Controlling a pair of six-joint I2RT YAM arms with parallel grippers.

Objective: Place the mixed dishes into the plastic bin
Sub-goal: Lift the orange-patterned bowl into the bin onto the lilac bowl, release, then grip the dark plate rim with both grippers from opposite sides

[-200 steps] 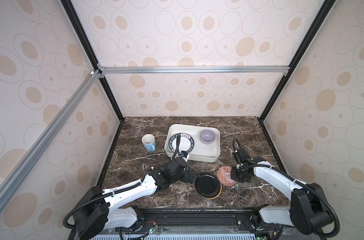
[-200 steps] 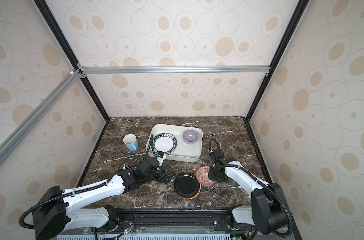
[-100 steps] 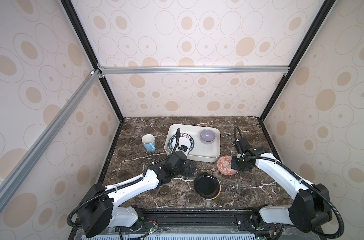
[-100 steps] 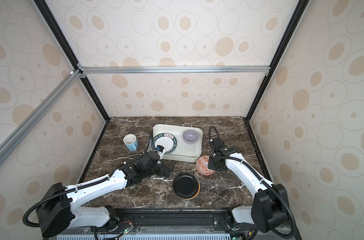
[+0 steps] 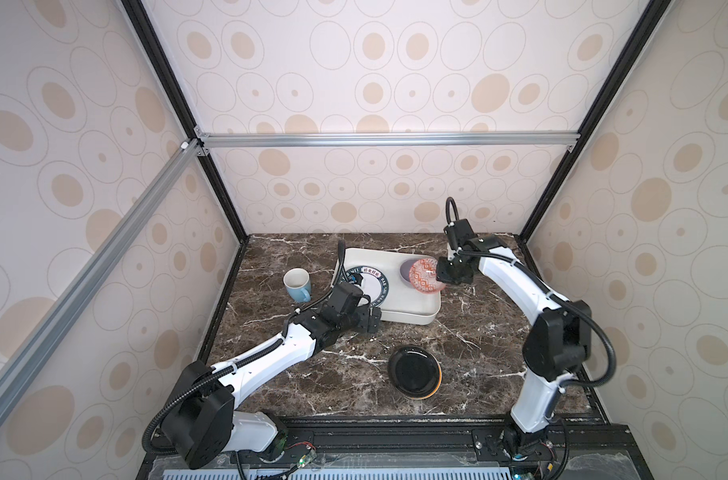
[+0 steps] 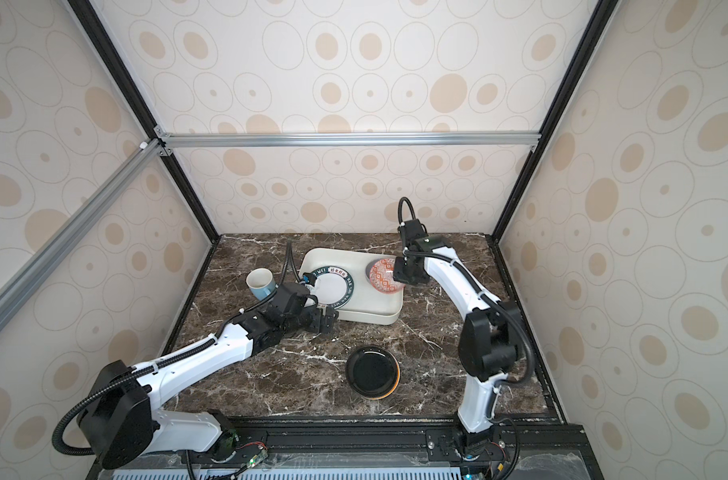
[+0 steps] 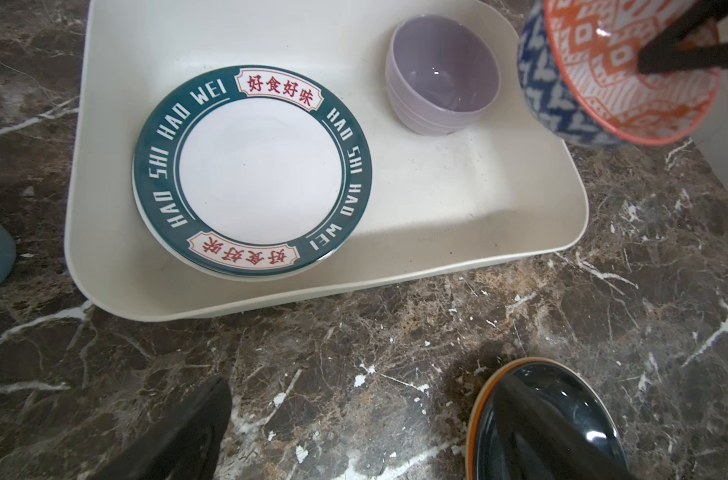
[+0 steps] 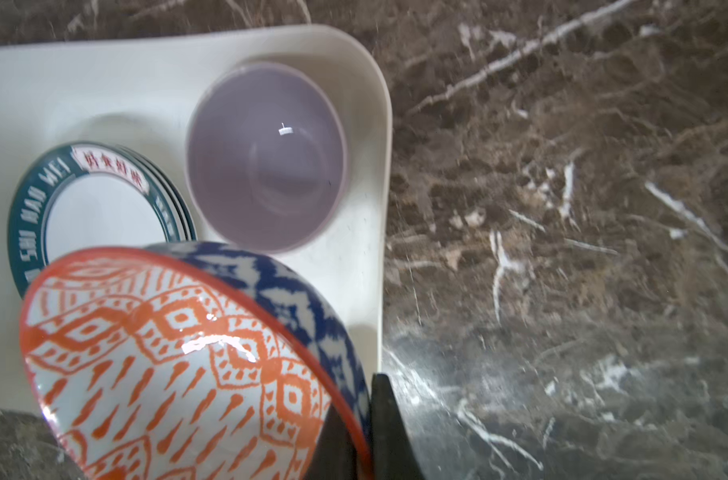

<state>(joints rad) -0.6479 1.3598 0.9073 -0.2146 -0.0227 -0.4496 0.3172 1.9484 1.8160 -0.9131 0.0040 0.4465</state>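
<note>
My right gripper is clamped on the rim of the red-patterned bowl, holding it tilted over the plastic bin's right end, above the lilac bowl (mostly hidden from overhead). My left gripper gapes empty beside the bin's near wall. The black plate and blue mug sit outside the bin.

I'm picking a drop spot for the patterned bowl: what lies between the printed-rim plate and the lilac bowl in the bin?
Only bare floor of the bin separates the printed-rim plate from the lilac bowl; the left wrist view shows it.
</note>
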